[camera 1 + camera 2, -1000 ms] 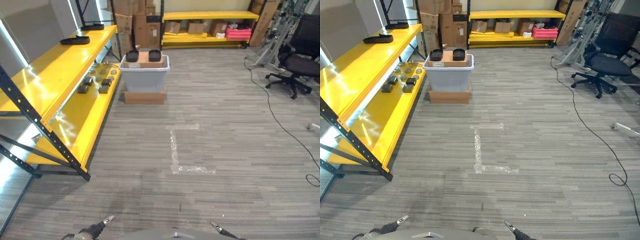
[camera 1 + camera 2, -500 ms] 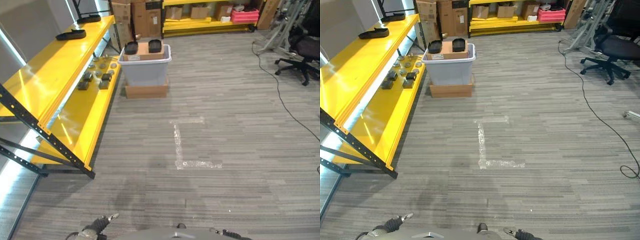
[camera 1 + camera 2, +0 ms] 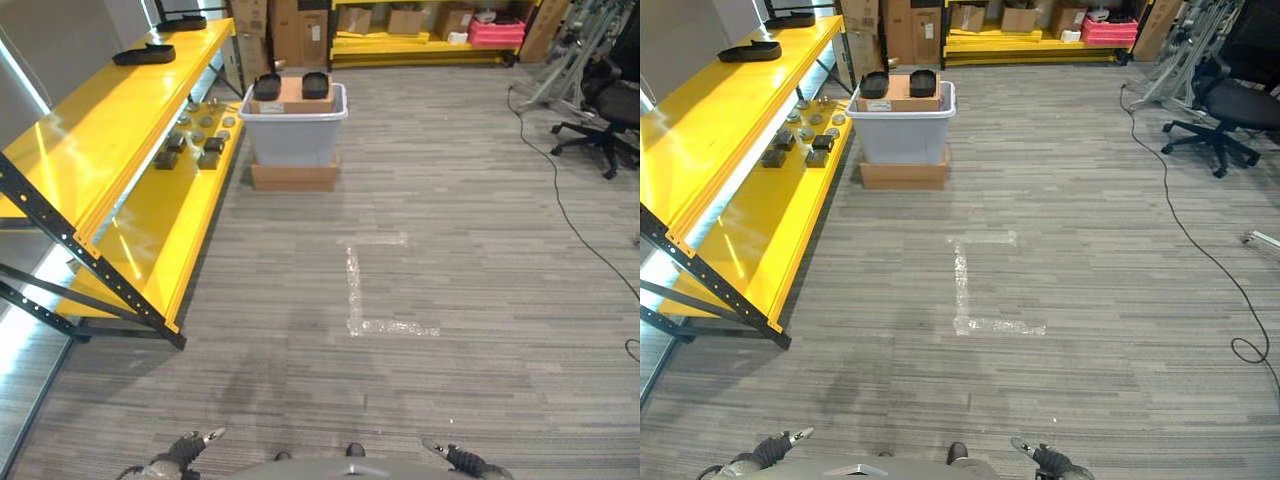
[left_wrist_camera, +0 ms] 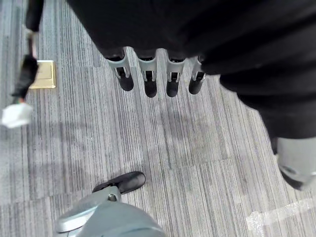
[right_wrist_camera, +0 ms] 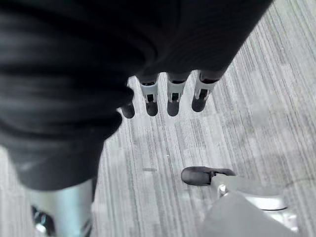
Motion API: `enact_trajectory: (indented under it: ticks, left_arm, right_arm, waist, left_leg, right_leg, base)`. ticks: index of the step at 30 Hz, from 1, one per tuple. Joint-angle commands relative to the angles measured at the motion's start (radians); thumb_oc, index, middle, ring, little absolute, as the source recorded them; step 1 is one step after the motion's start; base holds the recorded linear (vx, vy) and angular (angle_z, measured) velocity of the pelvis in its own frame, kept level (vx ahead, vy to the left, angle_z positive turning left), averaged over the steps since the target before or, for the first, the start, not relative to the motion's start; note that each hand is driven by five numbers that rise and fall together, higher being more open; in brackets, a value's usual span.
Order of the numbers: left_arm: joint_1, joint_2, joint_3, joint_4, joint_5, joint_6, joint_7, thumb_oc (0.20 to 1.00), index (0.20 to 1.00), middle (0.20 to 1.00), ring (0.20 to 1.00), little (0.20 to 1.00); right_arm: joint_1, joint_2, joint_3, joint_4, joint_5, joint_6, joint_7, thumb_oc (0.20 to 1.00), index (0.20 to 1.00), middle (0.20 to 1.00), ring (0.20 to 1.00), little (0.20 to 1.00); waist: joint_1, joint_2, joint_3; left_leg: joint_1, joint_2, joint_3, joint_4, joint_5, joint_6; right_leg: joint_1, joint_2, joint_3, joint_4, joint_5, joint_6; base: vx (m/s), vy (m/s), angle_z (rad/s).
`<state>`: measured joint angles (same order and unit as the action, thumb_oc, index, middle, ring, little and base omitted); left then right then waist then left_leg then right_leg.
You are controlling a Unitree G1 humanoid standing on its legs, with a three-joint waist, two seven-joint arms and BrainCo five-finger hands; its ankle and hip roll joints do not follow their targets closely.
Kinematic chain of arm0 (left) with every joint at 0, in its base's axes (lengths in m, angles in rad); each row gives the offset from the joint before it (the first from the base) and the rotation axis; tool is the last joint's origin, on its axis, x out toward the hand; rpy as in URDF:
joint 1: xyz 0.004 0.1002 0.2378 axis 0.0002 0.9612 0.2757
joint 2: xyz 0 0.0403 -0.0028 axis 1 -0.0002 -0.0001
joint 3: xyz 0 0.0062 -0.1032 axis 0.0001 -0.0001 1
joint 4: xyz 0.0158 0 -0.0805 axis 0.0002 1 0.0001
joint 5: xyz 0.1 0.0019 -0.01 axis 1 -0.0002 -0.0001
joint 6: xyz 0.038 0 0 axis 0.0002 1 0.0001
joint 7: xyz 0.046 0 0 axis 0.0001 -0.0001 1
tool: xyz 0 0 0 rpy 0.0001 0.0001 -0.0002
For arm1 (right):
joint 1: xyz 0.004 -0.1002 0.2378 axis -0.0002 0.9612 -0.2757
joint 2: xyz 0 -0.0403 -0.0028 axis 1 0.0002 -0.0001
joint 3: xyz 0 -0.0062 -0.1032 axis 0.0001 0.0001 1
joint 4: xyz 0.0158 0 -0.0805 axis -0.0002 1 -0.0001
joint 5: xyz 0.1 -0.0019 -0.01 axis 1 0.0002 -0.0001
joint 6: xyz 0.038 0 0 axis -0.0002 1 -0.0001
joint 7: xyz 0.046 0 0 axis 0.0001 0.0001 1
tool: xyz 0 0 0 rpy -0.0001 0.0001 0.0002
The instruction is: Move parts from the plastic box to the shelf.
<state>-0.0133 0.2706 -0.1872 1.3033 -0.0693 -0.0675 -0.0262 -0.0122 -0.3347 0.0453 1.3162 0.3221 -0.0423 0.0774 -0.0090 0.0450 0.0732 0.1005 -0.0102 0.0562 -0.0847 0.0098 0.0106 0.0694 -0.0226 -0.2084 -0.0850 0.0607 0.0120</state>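
Both hands hang low over bare carpet holding nothing. The left hand (image 4: 158, 74) has its fingers (image 4: 148, 81) straight and side by side, thumb held apart; the right hand (image 5: 168, 94) shows the same, fingers (image 5: 173, 98) straight in a row and relaxed. In the eye views each hand is cut off by the lower edge.

Well ahead across the floor stands the grey plastic box (image 3: 294, 135) on a flat cardboard base (image 3: 294, 178). Two black parts (image 3: 267, 87) and a brown carton (image 3: 293, 95) sit at its top; anything deeper inside is hidden.

Just beside the box, on its left, runs the yellow shelf (image 3: 150, 240). Its lower level carries a cluster of small dark parts (image 3: 195, 150), too small to count surely. The upper level holds two black trays (image 3: 150, 54). A white tape mark (image 3: 365, 290) lies on the carpet between robot and box.
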Motion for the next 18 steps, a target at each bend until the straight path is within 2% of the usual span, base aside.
enact_trajectory:
  ticks: [1,3,7,12,15,17,18]
  left_arm:
    - [-0.043,0.018,0.052,0.040,-0.040,-0.024,-0.001,1.000,1.000,1.000,1.000,1.000]
    - [-0.040,0.015,0.047,0.037,-0.032,-0.024,-0.001,1.000,1.000,1.000,1.000,1.000]
    - [-0.048,0.010,0.028,0.024,-0.019,-0.033,-0.007,1.000,1.000,1.000,1.000,1.000]
    - [-0.083,0.017,0.000,-0.001,-0.008,-0.035,0.001,1.000,1.000,1.000,1.000,1.000]
    - [-0.087,0.022,-0.012,-0.020,0.011,-0.042,0.008,1.000,1.000,1.000,1.000,1.000]
    - [-0.095,0.029,-0.034,-0.052,0.034,-0.049,0.021,1.000,1.000,1.000,1.000,1.000]
    - [-0.095,0.029,-0.034,-0.052,0.034,-0.049,0.021,1.000,1.000,1.000,1.000,1.000]
  right_arm:
    - [-0.014,-0.027,0.009,0.092,0.018,-0.015,-0.019,1.000,1.000,1.000,1.000,1.000]
    - [-0.015,-0.037,-0.006,0.113,0.002,-0.010,-0.034,1.000,1.000,1.000,1.000,1.000]
    - [-0.014,-0.035,0.002,0.107,0.024,-0.008,0.001,1.000,1.000,1.000,1.000,1.000]
    - [-0.042,-0.036,0.047,0.085,-0.028,-0.008,-0.006,1.000,1.000,1.000,1.000,1.000]
    - [-0.054,-0.035,0.063,0.070,-0.050,-0.013,-0.015,1.000,1.000,1.000,1.000,1.000]
    - [-0.063,-0.034,0.068,0.042,-0.042,-0.020,-0.017,1.000,1.000,1.000,1.000,1.000]
    - [-0.063,-0.034,0.068,0.042,-0.042,-0.019,-0.017,1.000,1.000,1.000,1.000,1.000]
  waist:
    - [0.010,-0.033,-0.014]
    - [0.012,-0.033,-0.011]
    - [0.009,-0.037,-0.010]
    - [0.012,-0.060,0.005]
    - [0.014,-0.067,0.013]
    - [0.012,-0.070,0.037]
    - [0.013,-0.070,0.036]
  left_leg:
    - [0.008,0.002,0.004,-0.003,-0.029,-0.044]
    - [0.012,0.000,-0.001,-0.003,-0.032,-0.041]
    - [0.016,-0.003,0.002,-0.003,-0.037,-0.040]
    - [0.021,-0.003,0.004,-0.003,-0.042,-0.034]
    - [0.028,-0.002,0.014,-0.003,-0.046,-0.026]
    - [0.026,-0.004,0.018,0.008,-0.047,-0.012]
    - [0.024,-0.004,0.019,0.009,-0.047,-0.012]
  right_leg:
    - [0.059,-0.104,0.024,-0.002,-0.021,0.129]
    - [0.066,-0.107,0.018,-0.002,-0.023,0.130]
    - [0.069,-0.109,0.017,-0.002,-0.024,0.132]
    - [0.072,-0.109,0.017,0.001,-0.020,0.134]
    - [0.061,-0.112,0.028,0.033,-0.023,0.138]
    - [0.012,-0.121,0.050,0.125,-0.025,0.147]
    - [0.009,-0.122,0.051,0.127,-0.026,0.147]
  base:
    - [0.02,0.043,0.03]
    - [0.02,0.035,0.12]
    - [0.02,0.028,0.07]
    - [0.01,0.025,0.00]
    - [0.02,0.066,-0.01]
    - [-0.03,0.093,-0.14]
    - [-0.02,0.081,-0.23]
